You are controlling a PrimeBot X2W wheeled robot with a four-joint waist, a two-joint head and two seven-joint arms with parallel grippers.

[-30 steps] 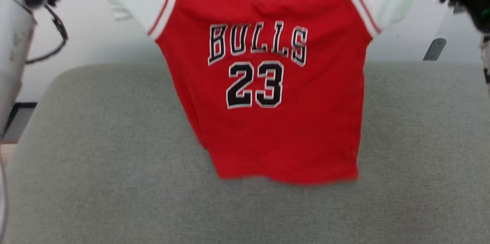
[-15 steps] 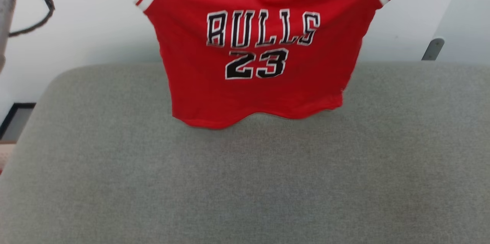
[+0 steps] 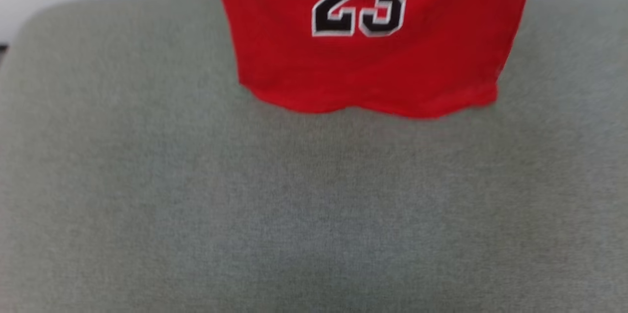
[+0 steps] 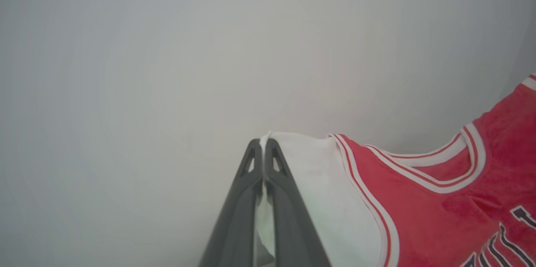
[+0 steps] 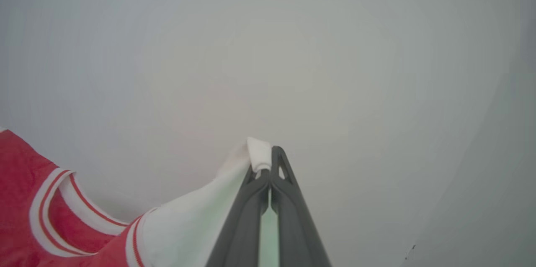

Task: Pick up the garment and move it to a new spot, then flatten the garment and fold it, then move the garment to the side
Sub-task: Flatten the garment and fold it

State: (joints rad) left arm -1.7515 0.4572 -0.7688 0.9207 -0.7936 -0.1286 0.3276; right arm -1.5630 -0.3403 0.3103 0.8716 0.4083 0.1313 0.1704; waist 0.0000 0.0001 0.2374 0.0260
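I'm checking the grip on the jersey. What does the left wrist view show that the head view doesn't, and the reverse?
Left wrist view adds: the left gripper, shut on the garment by its white sleeve, and the striped collar, against a pale wall. Head view adds: the number 23, the lower hem and the grey cushion beneath it; whether the hem touches the cushion is unclear. Shared: the garment's red front, hanging spread.

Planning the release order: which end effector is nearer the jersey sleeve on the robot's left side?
Left. The left end effector is shut on that white sleeve of the jersey; the right end effector is shut on the opposite sleeve, beyond the collar.
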